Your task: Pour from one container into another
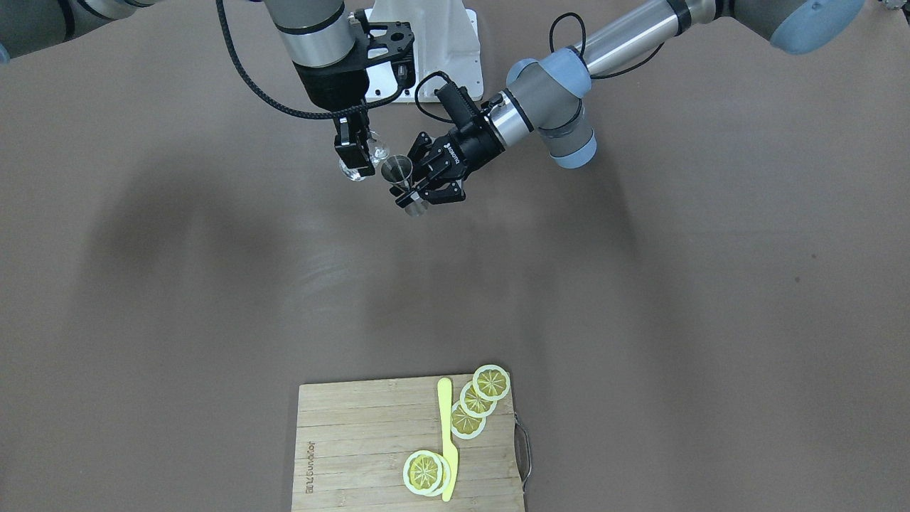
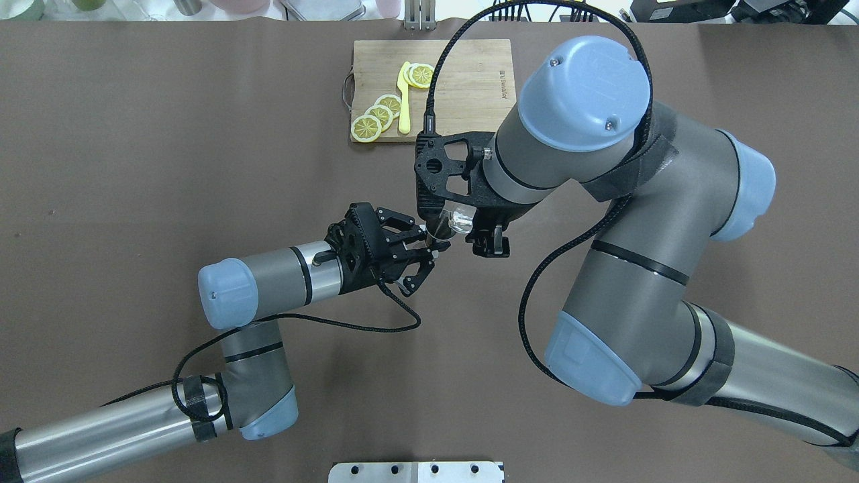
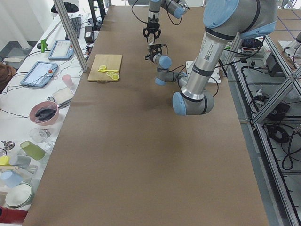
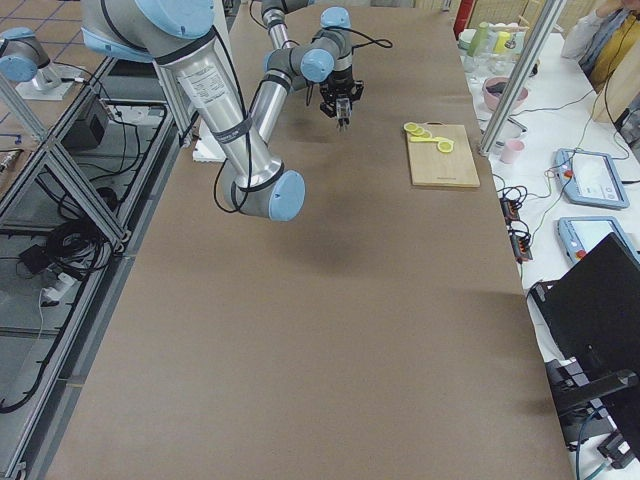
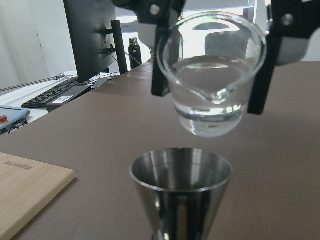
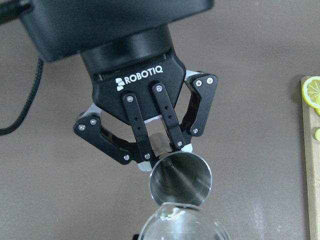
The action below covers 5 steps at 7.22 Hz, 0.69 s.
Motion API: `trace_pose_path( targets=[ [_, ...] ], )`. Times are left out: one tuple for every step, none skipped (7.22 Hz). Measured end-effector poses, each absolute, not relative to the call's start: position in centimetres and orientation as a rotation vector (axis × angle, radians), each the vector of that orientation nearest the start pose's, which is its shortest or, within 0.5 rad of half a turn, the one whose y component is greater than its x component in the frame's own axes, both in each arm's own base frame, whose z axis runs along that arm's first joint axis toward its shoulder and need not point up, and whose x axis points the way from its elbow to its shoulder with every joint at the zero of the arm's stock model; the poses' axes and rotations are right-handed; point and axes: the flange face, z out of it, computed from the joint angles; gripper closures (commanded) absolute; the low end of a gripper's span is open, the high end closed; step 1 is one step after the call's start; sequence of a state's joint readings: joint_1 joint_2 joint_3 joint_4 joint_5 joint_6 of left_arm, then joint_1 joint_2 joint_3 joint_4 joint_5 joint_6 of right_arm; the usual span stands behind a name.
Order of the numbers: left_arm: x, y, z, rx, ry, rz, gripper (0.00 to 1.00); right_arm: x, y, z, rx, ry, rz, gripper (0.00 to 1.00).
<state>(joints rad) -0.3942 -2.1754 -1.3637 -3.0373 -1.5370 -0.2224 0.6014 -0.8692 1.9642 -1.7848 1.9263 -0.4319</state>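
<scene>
My left gripper (image 1: 410,193) is shut on the waist of a steel jigger (image 1: 397,171), holding it upright above the table. In the left wrist view the jigger's (image 5: 181,185) open mouth sits just below a clear glass beaker (image 5: 212,75) that holds clear liquid, its spout turned toward the jigger. My right gripper (image 1: 362,156) is shut on the beaker (image 1: 373,151), with dark fingers (image 5: 161,55) on both sides of it. The right wrist view looks down past the beaker's rim (image 6: 180,225) into the jigger (image 6: 181,177). I see no stream between them.
A wooden cutting board (image 2: 463,80) lies at the table's far edge with lemon slices (image 2: 379,115) and a yellow knife (image 2: 403,100) on it. The robot's white base plate (image 1: 441,43) is behind the grippers. Brown table surface (image 1: 213,284) surrounds the arms.
</scene>
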Motion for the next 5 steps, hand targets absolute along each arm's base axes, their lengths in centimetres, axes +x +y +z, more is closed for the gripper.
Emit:
trace_pose_path(
  targets=[
    [56.59,-38.34,23.58,1.478,1.213,0.623,1.00,-43.07,-41.49,12.08,0.825,-0.604,-1.449,1.00],
    [56.62,-38.36,23.62,1.478,1.212,0.623,1.00,-43.11,-41.51,12.02,0.822,-0.598,-1.456,1.00],
    [56.64,-38.37,23.66,1.477,1.211,0.624,1.00,-43.15,-41.55,11.91,0.819,-0.591,-1.465,1.00],
    [56.66,-38.37,23.67,1.477,1.211,0.624,1.00,-43.20,-41.57,11.78,0.815,-0.587,-1.470,1.00],
    [56.66,-38.38,23.66,1.477,1.211,0.624,1.00,-43.24,-41.60,11.72,0.810,-0.584,-1.473,1.00]
  ],
)
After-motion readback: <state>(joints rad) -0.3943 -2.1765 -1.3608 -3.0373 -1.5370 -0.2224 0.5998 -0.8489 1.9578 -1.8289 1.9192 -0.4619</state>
